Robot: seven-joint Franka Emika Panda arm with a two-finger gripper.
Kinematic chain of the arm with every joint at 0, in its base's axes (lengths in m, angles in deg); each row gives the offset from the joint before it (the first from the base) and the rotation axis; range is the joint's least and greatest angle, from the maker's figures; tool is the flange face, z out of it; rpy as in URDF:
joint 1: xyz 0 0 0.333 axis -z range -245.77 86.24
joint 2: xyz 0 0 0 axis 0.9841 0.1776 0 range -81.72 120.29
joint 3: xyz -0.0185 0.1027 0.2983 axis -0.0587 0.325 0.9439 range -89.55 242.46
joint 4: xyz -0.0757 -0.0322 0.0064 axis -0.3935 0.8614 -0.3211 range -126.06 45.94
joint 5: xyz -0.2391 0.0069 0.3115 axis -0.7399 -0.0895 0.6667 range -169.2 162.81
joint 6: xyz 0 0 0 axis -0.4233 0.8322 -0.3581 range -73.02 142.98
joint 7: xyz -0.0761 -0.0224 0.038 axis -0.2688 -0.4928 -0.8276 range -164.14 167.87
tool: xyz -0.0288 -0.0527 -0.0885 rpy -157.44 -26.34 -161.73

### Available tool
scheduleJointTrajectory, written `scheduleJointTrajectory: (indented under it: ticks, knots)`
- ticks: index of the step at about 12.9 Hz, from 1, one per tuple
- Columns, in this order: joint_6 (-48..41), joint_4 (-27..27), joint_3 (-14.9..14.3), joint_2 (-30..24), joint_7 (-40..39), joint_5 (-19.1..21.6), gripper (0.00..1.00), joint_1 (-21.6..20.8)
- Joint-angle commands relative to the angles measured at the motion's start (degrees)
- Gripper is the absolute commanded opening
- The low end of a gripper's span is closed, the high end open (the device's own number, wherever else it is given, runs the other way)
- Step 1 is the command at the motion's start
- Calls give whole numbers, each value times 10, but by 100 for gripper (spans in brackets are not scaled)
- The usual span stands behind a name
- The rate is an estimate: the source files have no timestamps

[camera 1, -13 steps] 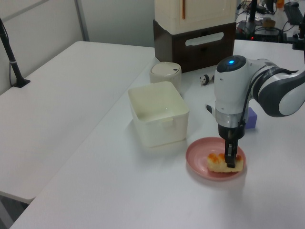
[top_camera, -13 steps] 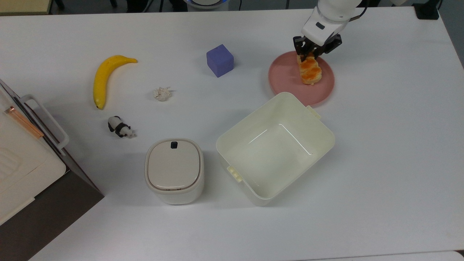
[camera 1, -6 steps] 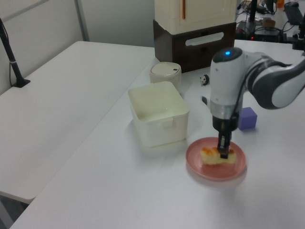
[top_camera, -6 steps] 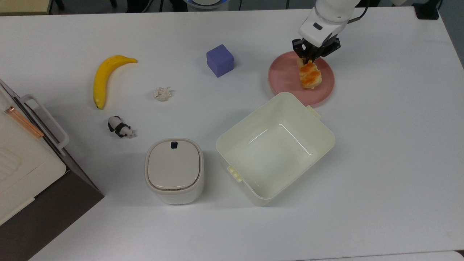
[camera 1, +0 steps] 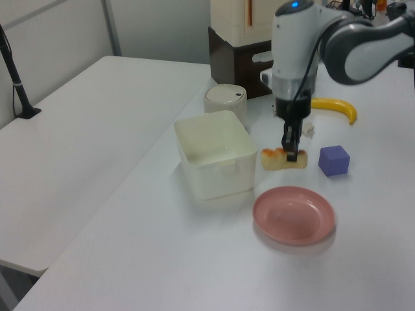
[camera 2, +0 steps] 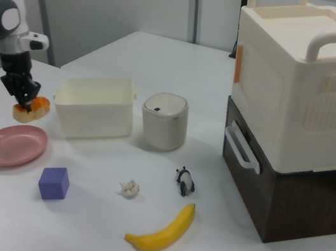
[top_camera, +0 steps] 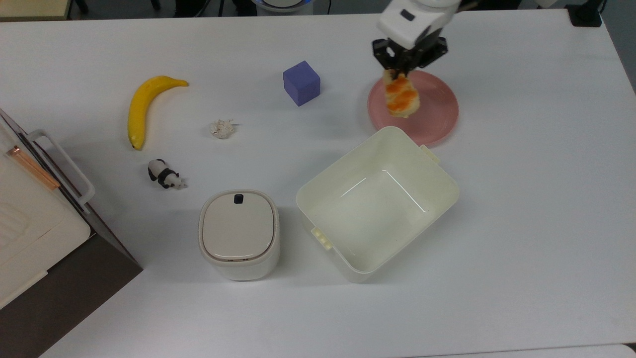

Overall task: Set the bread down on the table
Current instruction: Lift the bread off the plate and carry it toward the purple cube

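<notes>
The black fingers (camera 1: 291, 150) are clamped tight on the small oblong pale-yellow bread with its glossy orange-brown top (camera 1: 283, 159), gripping one end and holding it in the air. The bread hangs clear above the round pink plate (camera 1: 294, 215), near the plate's edge on the top view's left. Around them spreads the large white tabletop (top_camera: 521, 199), with the open cream plastic tub (top_camera: 377, 201) just beside the plate and the purple cube (top_camera: 301, 83) nearby.

The arm reaches in from the table's (top_camera: 521, 209) far edge in the top view, wrist pointing straight down. Its tool (top_camera: 399, 75) (camera 1: 290, 154) (camera 2: 25, 103) hangs raised above the surface, dark fingers (camera 1: 286, 138) clamped on the bread (top_camera: 401, 98) (camera 1: 283, 159) (camera 2: 31, 109).
</notes>
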Motion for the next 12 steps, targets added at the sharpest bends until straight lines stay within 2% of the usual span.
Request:
scheduleJointTrajectory:
  ticks: [1, 5, 8, 12]
  knots:
    - [-34, -5, -4, -16, -70, -8, 11, 54]
    - [-41, -4, -30, -18, -159, -15, 11, 108]
    - [18, -4, -31, 34, -185, -38, 11, 169]
    - [64, -3, -30, 90, -185, -67, 12, 197]
